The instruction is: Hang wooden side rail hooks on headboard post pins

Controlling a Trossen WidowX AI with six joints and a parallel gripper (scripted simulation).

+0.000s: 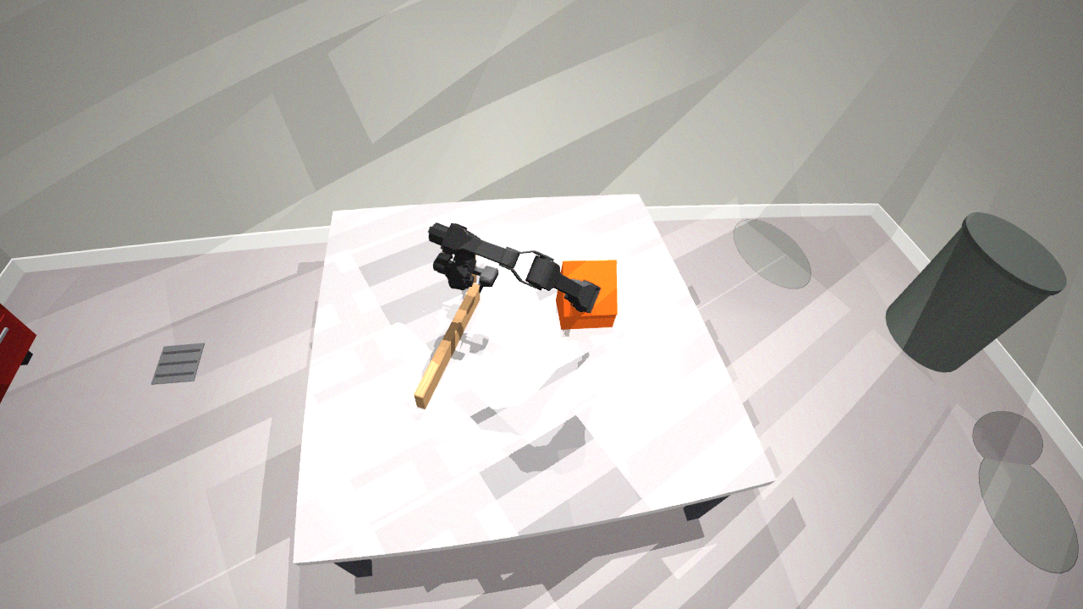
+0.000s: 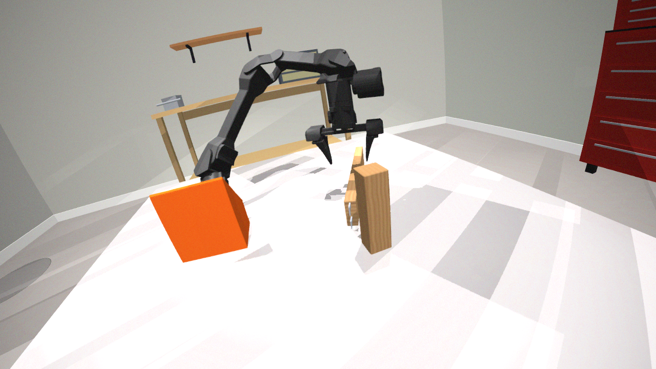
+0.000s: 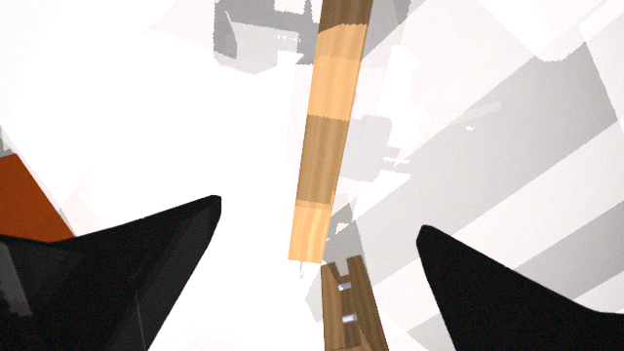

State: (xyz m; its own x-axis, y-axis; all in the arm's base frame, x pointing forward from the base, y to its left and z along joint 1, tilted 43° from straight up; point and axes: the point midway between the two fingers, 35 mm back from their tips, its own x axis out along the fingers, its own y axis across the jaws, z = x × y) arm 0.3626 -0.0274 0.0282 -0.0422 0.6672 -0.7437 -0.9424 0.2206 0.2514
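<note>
Top view: the rail (image 1: 435,370) (image 2: 350,187) (image 3: 324,151) lay on the table (image 1: 606,424) (image 2: 275,311) (image 3: 171,161), slanting from under the end effector (image 1: 470,278) (image 2: 349,162) (image 3: 319,214) toward the near left. The orange block (image 1: 594,283) (image 2: 206,224) (image 3: 29,205) stood to the right, well apart from the rail. Post hidden under the arm (image 1: 488,252) (image 2: 238,107) there.

Exterior view: fingers wide apart, pointing down, nothing between them, above the rail. The post (image 2: 375,210) (image 3: 363,297) stood upright at the near end, just beside the rail's hook end. Steel hooks (image 2: 350,215) (image 3: 301,269) stuck out of that end, outside the slot, so not hung. Looked like the pick-up stage, with all the hanging left to do.

Wrist view: rail ran between the two spread fingertips in direction, its hook end just ahead of the post. Two pins (image 3: 346,302) showed in the slot, both bare. Only one hook could be made out.

Handling, my read: stiff wood, likely light but long, so a grip at one end would let it pitch. Flat parallel sides should clamp well; slip risk low if square. Best hold: across the width, near the hook end, hooks left free. Far end could then drag on the table as a pivot.
</note>
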